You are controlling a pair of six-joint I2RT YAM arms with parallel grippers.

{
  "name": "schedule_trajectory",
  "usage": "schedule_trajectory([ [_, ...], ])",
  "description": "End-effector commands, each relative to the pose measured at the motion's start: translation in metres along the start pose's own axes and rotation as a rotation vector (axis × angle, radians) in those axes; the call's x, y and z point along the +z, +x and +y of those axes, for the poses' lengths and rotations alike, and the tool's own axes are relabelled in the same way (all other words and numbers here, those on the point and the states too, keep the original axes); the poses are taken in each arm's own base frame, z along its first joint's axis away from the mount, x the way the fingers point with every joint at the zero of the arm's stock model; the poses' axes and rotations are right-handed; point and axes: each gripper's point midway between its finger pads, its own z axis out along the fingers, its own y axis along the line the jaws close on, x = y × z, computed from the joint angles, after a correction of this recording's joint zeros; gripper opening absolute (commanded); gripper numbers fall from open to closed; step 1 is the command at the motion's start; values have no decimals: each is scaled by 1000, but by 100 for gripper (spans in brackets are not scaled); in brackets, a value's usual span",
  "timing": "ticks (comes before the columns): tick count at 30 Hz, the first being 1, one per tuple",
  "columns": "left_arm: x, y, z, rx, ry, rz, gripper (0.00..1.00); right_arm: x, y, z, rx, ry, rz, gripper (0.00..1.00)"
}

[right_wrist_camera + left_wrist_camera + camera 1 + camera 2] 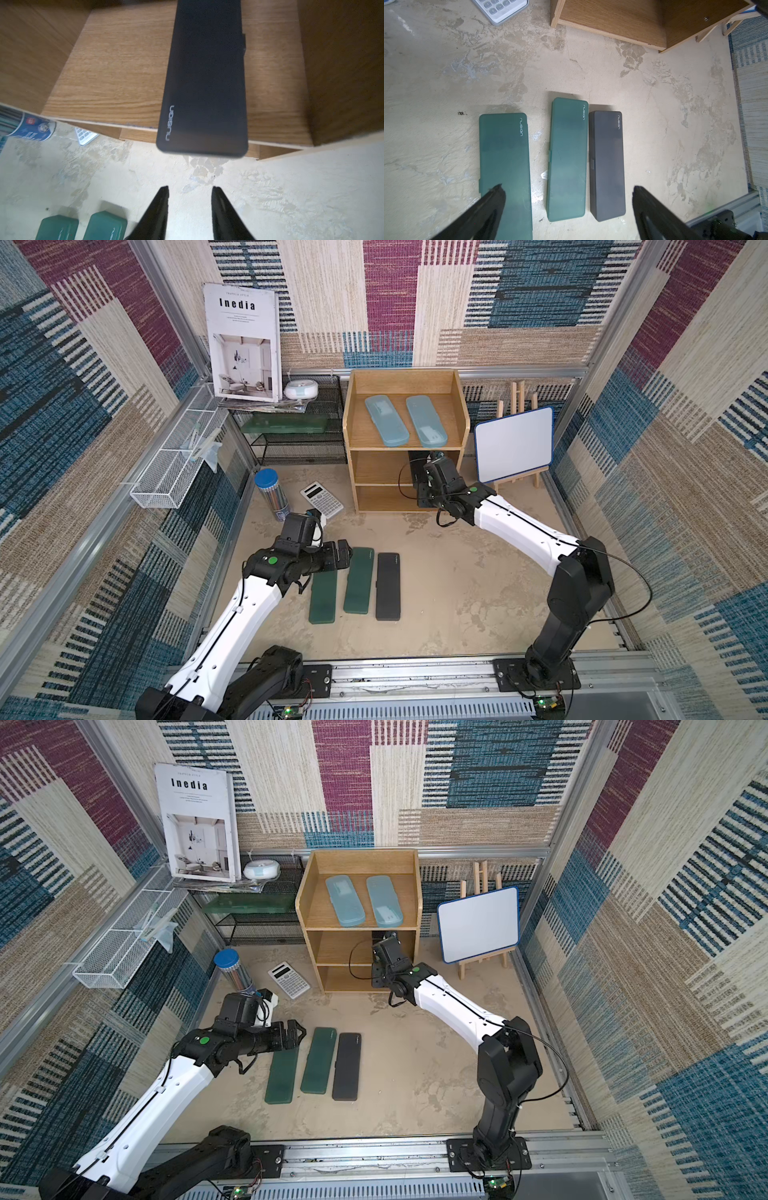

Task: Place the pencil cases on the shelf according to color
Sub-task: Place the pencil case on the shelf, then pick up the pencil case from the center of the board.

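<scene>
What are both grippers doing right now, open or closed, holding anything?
Left gripper: open, holding nothing.
Right gripper: open, holding nothing; the black pencil case lies free on the shelf.

Dark green cases [322, 597]; black case [387, 587]; light-brown shelf [405, 447]

Left arm [291, 564] covering far end of left green case [322, 601] in both top views. Black case [204, 83] on shelf [116, 79] blurring, running off right wrist view's edge.
</scene>
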Motion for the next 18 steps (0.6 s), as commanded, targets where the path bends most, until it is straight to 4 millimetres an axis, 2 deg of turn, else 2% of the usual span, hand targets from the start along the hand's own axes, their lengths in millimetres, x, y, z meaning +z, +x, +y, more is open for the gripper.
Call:
schedule_trajectory([
  [1,1,-1,0,6,2,-4,100,-17,5,9,23,-74,-8,46],
  [4,1,-1,0,5,-2,-5,100,-33,24,12,43,-110,4,55],
  [6,1,-1,1,5,-3,-3,100,-42,40,15,50,-136,16,65],
  [10,2,0,1,3,-7,5,100,-54,84,25,66,-157,67,81],
  [16,-1,-1,4,-6,-26,-12,100,-52,152,39,117,-127,169,92],
  [18,-3,-2,6,-9,-33,-21,100,-50,173,51,111,-148,200,94],
])
